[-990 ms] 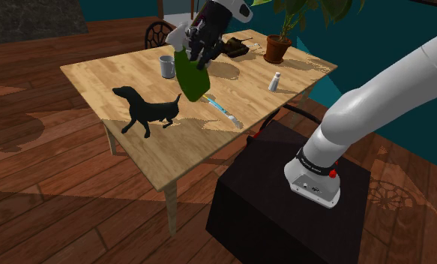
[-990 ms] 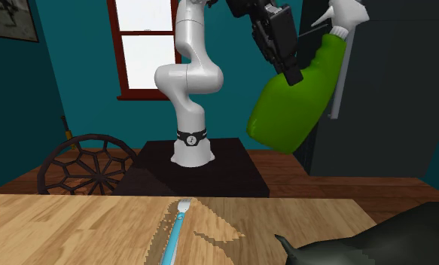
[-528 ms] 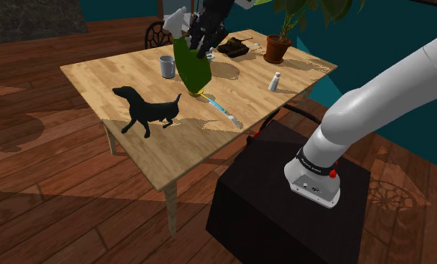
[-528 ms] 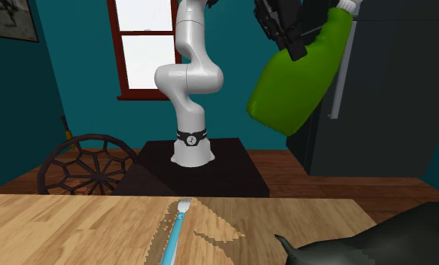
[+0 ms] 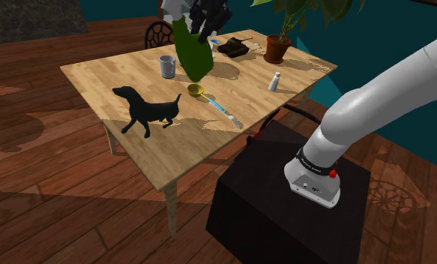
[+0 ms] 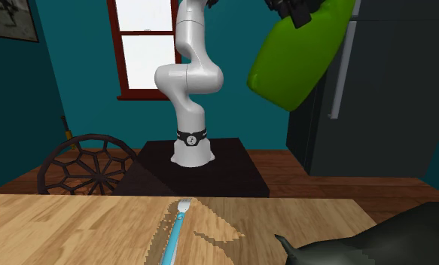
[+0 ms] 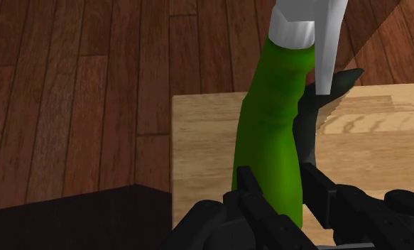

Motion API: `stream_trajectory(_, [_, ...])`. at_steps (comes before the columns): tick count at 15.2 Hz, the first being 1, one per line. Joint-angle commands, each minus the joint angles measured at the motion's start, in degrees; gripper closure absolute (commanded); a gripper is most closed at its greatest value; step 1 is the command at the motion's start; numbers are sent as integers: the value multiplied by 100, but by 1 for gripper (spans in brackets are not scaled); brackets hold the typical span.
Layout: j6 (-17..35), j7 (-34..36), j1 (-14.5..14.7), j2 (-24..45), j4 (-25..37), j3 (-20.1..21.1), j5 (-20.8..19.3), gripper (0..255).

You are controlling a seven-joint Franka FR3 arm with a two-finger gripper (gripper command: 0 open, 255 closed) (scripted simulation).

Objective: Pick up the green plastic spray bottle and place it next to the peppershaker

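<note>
Wrist view: pincer clamped on green spray bottle, one finger each side of its body. Shoulder view: bottle is up in the air, tilted, above wooden surface, w/ grey mug & yellow-headed ladle below it. White peppershaker stands well apart from it, nr potted plant.

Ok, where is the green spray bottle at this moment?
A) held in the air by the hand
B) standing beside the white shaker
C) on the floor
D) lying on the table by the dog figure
A: the hand clasps the green spray bottle, which hangs tilted well above the table.
</note>
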Motion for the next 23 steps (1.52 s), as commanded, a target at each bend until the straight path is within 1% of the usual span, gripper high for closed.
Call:
stream_trajectory(1, [-129,60,-13,39,177,-22,-34,255])
stream_trajectory(7, [-494,254,-29,85,633,-66,-98,255])
stream_trajectory(15, [-1207,-697,-408,-253,400,-946,-403,255])
stream_trajectory(23, [-1872,-1664,-796,-171,591,-1820,-856,255])
